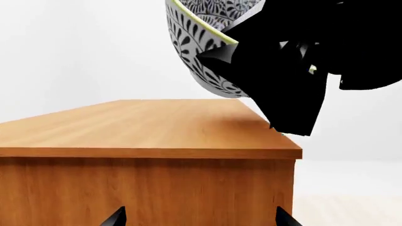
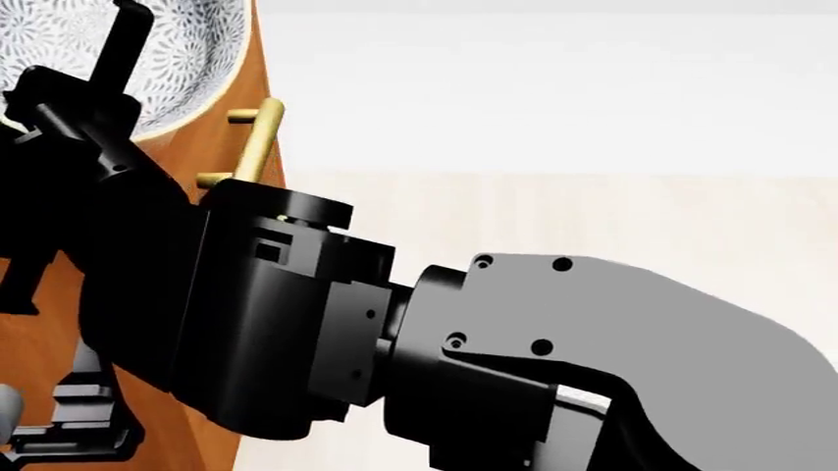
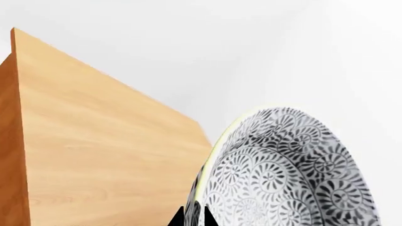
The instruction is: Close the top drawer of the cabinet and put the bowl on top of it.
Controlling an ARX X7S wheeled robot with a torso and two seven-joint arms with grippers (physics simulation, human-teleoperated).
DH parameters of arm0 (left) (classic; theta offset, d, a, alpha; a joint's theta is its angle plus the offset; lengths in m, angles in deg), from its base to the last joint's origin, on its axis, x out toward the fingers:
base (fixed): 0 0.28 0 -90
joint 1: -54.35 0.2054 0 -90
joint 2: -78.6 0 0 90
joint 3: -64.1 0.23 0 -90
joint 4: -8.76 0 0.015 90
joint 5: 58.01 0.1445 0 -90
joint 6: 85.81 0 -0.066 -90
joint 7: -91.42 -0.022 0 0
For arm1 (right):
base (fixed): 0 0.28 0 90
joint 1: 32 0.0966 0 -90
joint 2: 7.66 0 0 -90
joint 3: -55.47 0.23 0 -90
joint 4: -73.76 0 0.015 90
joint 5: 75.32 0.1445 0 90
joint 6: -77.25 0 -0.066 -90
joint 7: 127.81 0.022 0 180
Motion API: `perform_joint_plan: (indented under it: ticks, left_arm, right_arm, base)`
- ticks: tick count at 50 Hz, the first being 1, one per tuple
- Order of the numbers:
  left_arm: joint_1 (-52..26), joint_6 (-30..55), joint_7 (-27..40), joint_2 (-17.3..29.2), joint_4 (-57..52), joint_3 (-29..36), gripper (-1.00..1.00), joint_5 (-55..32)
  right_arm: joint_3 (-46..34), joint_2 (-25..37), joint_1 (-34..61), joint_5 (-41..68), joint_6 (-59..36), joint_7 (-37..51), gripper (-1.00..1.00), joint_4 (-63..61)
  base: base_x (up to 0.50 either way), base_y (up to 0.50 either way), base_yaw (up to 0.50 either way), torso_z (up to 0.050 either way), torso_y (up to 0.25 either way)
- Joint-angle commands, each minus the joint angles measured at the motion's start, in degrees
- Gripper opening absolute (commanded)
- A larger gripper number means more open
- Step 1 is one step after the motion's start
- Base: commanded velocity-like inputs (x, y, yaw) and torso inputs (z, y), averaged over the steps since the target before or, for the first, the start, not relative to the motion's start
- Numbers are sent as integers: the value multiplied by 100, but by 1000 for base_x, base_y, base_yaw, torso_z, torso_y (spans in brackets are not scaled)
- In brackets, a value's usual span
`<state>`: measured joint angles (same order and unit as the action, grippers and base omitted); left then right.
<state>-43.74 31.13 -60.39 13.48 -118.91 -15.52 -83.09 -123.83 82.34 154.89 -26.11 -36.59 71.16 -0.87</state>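
right gripper (image 3: pixel 193 217) clamped on bowl (image 3: pixel 285 169) rim, tilted for carrying | bowl held above cabinet (image 1: pixel 150 127) top near its edge, not touching | left gripper (image 1: pixel 197 220) spread, empty, facing cabinet side | handle (image 2: pixel 259 139) close to front, drawer looked shut

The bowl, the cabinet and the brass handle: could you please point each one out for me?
bowl (image 3: pixel 283 174): right wrist view, on its patterned inside.
cabinet (image 1: pixel 157 127): left wrist view, on its flat wood top.
brass handle (image 2: pixel 261 137): head view, on the middle of the bar.
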Motion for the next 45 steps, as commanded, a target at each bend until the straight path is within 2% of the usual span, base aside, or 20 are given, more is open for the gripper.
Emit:
perform_joint_plan:
  ticks: [1, 18, 21, 22, 35, 36, 45]
  left_arm:
    - [-39, 53, 30, 6, -61, 16, 100, -44]
    - [73, -11, 54, 61, -167, -68, 100, -120]
    - [113, -54, 45, 71, -174, -91, 100, -131]
    - [129, -76, 41, 72, -165, -101, 100, -133]
    - [124, -133, 26, 78, -115, -150, 100, -200]
    - [122, -125, 32, 82, -134, -166, 100, -219]
    - [193, -281, -16, 73, -53, -162, 100, -187]
  right_arm:
    - [45, 0, 19, -194, -108, -43, -100, -129]
    - [43, 0, 34, 12, -176, -79, -100, -291]
    - [42, 0, 36, 343, -119, -132, -100, -270]
    - [48, 0, 71, 810, -95, -148, -100, -190]
    - [40, 0, 140, 661, -606, 56, -100, -261]
    - [39, 0, 166, 660, -621, 77, 100, -287]
    - [40, 0, 746, 887, -629, 373, 100, -544]
  base:
    - [0, 0, 0, 0, 0]
    - [0, 0, 0, 0, 1]
    - [0, 0, 0, 0, 0]
    - [0, 0, 0, 0, 0]
    - [0, 0, 0, 0, 0]
    - [0, 0, 0, 0, 0]
    - [0, 0, 0, 0, 0]
